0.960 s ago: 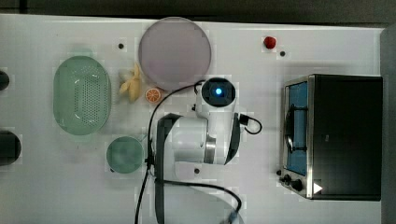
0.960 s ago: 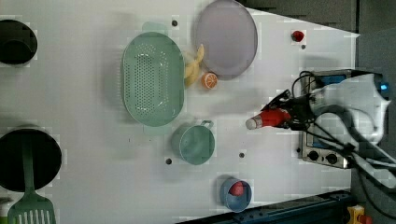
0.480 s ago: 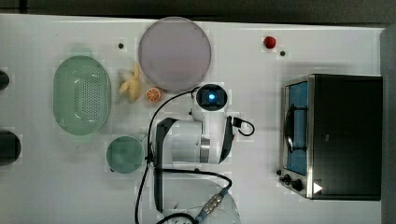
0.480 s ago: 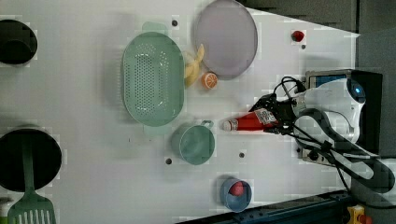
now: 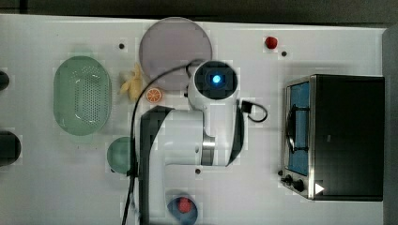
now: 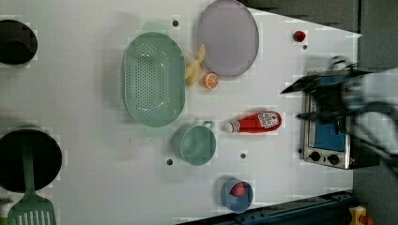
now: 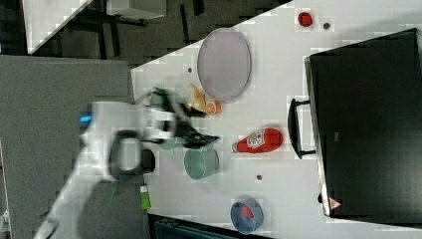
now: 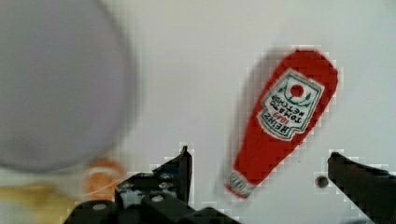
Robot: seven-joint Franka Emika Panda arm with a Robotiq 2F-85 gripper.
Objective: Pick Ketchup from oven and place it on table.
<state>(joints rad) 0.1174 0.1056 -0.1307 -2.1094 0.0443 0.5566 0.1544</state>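
The Ketchup (image 6: 256, 123), a slim red bottle with a white cap and label, lies on its side on the white table (image 6: 94, 140), between the green cup and the oven (image 6: 328, 136). It also shows in the right view as the Ketchup (image 7: 259, 140) and in the wrist view as the Ketchup (image 8: 280, 126). My gripper (image 8: 264, 163) hovers above it, open, with the black fingers (image 8: 180, 165) wide apart and touching nothing. In the top view my arm (image 5: 197, 136) covers the bottle. The black oven (image 5: 338, 136) stands at the top view's right.
A green colander (image 6: 152, 78), a purple plate (image 6: 227, 37), a banana (image 6: 193, 68) and an orange slice (image 6: 210, 80) lie beyond the bottle. A green cup (image 6: 197, 144) sits close to its cap. A blue bowl (image 6: 237, 193), a small red ball (image 6: 299, 35) and black pans (image 6: 28, 159) are also on the table.
My gripper carried the Ketchup away from the oven toward the left view's left, then opened and let it go. The bottle now lies on the table and the gripper has drawn back.
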